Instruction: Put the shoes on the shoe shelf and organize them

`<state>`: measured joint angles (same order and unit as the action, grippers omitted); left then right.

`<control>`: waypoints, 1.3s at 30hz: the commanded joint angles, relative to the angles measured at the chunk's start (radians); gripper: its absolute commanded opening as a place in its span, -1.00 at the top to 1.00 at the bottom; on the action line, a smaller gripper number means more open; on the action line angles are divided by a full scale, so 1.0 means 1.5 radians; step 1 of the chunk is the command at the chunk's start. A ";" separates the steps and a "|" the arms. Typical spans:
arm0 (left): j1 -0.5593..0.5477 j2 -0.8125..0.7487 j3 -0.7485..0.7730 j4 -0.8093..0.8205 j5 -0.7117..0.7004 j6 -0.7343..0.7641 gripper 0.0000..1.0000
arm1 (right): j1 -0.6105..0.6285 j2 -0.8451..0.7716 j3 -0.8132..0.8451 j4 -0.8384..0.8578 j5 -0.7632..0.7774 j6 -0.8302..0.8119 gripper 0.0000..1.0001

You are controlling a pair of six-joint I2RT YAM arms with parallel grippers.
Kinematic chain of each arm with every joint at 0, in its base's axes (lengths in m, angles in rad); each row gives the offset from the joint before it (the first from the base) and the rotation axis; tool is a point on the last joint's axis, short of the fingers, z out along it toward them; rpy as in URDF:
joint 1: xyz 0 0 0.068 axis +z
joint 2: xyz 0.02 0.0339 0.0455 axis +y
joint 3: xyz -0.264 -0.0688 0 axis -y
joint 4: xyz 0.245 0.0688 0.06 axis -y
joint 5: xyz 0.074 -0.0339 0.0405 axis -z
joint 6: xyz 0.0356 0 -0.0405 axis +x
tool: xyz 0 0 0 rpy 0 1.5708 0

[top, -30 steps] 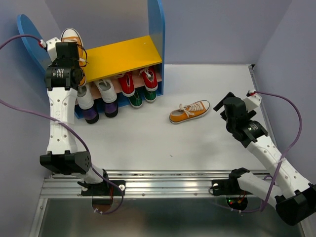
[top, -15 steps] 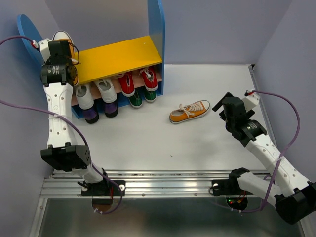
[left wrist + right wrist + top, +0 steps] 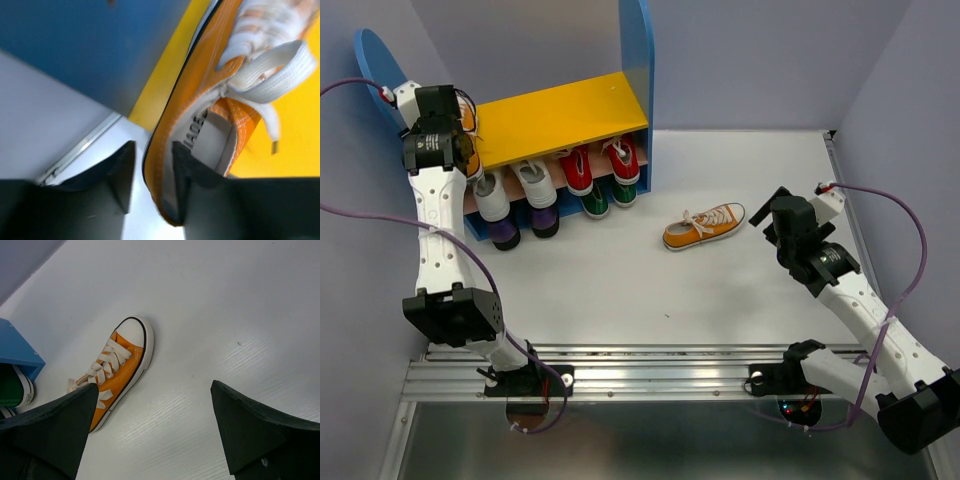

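The shoe shelf [image 3: 565,115] stands at the back left, with blue side panels and a yellow top board [image 3: 280,150]. One orange shoe [image 3: 469,115] [image 3: 210,95] rests at the left end of that board. My left gripper [image 3: 445,120] [image 3: 152,150] is over its heel, jaws parted astride the side wall, one finger inside the shoe and the other standing off it. A second orange shoe [image 3: 704,226] [image 3: 116,375] lies on the white table, toe to the right. My right gripper [image 3: 767,215] [image 3: 155,430] hangs wide open just right of it, holding nothing.
On the lower level sit two white shoes [image 3: 512,188] and two red shoes [image 3: 600,163], with purple [image 3: 520,228] and green [image 3: 610,198] shoes below them. A purple cable [image 3: 910,230] loops off the right arm. The table's right edge [image 3: 845,200] is close behind the right gripper.
My left gripper carried the orange shoe left and down to the left end of the top board, then its jaws parted off the shoe. The right arm has barely moved.
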<state>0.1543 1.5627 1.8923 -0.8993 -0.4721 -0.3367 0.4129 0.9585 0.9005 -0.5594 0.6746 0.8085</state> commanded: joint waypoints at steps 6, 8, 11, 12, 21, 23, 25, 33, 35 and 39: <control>0.007 -0.024 0.057 0.067 0.042 -0.007 -0.15 | -0.002 -0.012 0.008 0.006 0.000 0.004 -1.00; 0.007 -0.029 0.080 0.069 0.067 0.002 -0.15 | -0.002 -0.010 0.009 0.005 -0.005 0.002 -1.00; 0.005 -0.039 0.108 0.074 0.115 0.025 -0.15 | -0.002 0.001 0.011 0.009 -0.017 -0.005 -1.00; -0.001 -0.042 0.113 0.083 0.134 0.036 -0.15 | -0.002 0.005 0.011 0.009 -0.026 -0.007 -1.00; -0.114 -0.046 0.214 0.088 0.135 0.110 -0.15 | -0.002 0.047 0.024 0.016 -0.080 -0.015 -1.00; -0.216 -0.049 0.210 0.097 0.138 0.139 -0.15 | -0.002 0.048 0.022 0.016 -0.080 -0.012 -1.00; -0.312 -0.051 0.181 0.115 0.140 0.178 -0.15 | -0.002 0.046 0.020 0.016 -0.079 -0.006 -1.00; -0.498 -0.034 -0.002 0.141 0.166 0.184 -0.15 | -0.002 0.023 0.009 0.016 -0.072 0.005 -1.00; -0.521 -0.025 -0.049 0.159 0.210 0.176 -0.15 | -0.002 0.009 0.006 0.016 -0.066 0.006 -1.00; -0.585 0.013 -0.082 0.163 0.248 0.175 -0.16 | -0.002 -0.004 0.005 0.017 -0.049 0.009 -1.00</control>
<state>-0.6571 1.5585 1.7920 -0.7021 -0.1745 -0.0860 0.4129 0.9840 0.9005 -0.5598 0.5552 0.8097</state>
